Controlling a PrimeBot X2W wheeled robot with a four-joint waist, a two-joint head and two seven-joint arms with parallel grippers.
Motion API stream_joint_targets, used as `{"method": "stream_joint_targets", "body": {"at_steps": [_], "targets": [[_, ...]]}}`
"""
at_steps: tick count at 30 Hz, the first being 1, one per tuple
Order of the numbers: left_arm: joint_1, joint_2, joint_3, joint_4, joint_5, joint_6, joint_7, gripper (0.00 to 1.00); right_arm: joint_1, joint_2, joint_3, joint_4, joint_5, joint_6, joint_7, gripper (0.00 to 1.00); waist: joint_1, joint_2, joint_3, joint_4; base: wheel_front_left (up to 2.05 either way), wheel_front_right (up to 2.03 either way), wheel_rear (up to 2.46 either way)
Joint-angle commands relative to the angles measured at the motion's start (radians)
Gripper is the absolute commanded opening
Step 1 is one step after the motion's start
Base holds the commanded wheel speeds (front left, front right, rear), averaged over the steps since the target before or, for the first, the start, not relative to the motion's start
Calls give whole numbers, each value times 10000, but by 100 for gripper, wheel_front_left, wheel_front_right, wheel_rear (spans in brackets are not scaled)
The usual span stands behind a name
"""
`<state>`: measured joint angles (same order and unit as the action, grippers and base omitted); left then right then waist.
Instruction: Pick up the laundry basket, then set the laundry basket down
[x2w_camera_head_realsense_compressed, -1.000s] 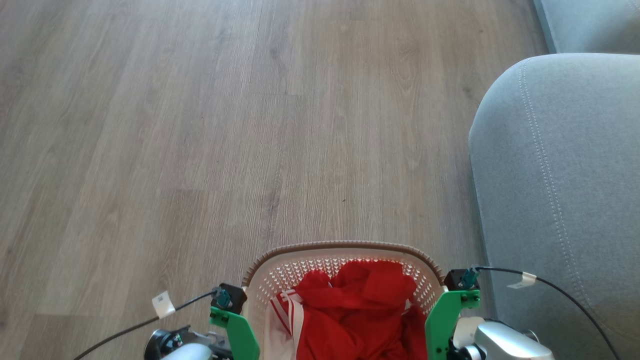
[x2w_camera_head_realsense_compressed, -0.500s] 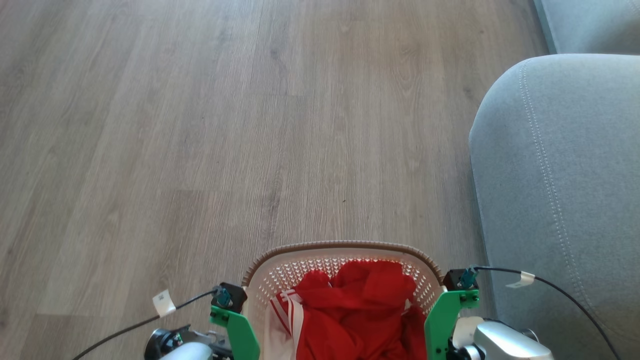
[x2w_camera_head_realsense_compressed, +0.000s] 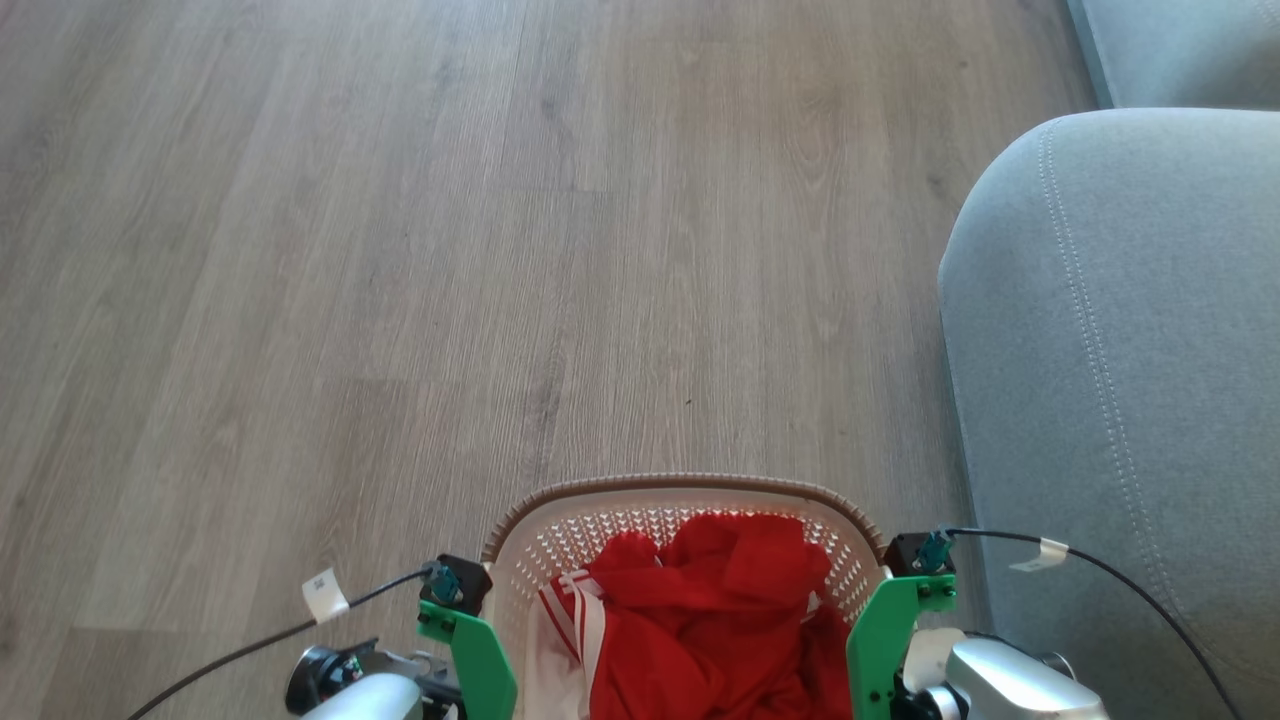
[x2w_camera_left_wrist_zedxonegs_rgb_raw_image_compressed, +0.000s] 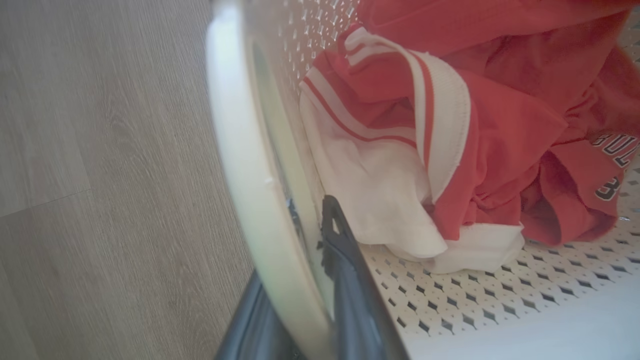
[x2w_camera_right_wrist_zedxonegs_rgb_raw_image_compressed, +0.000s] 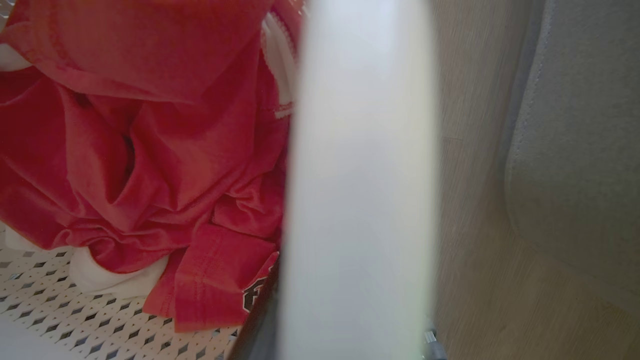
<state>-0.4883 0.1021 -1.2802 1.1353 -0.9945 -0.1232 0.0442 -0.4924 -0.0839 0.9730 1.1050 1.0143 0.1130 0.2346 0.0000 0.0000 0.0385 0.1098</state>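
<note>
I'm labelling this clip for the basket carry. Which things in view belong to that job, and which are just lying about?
Part of the job:
laundry basket, gripped at both sides
red and white clothes inside it
left gripper
right gripper

Just there:
grey sofa, on the robot's right
wooden floor

Home living room: grey sofa (x2w_camera_head_realsense_compressed: 1120, 380), wood-look floor (x2w_camera_head_realsense_compressed: 400, 250)

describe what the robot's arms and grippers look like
Bright green flat brackets sit at both wrists, the left bracket and the right bracket, each topped by a black block with a teal connector. A thin black cable with a white tag leaves each. The right forearm is silver-white. The left gripper has long, dark grey, tapered fingers.
</note>
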Motion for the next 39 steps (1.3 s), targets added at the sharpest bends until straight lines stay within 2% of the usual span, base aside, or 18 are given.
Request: {"method": "stream_joint_targets", "body": {"at_steps": [1, 28, 39], "targets": [[-603, 50, 45, -272, 113, -75, -91, 0, -435, 336, 265, -496, -174, 177, -123, 0, 0, 0, 6, 9, 0, 0, 0], [-666, 42, 36, -179, 83, -75, -209, 0, -448, 337, 210, -509, -173, 177, -95, 0, 0, 0, 46, 36, 0, 0, 0], [-1097, -116, 111, -106, 112, 47, -642, 0, -871, 280, 21, -365, -311, 177, -366, 0, 0, 0, 955, 43, 0, 0, 0]]}}
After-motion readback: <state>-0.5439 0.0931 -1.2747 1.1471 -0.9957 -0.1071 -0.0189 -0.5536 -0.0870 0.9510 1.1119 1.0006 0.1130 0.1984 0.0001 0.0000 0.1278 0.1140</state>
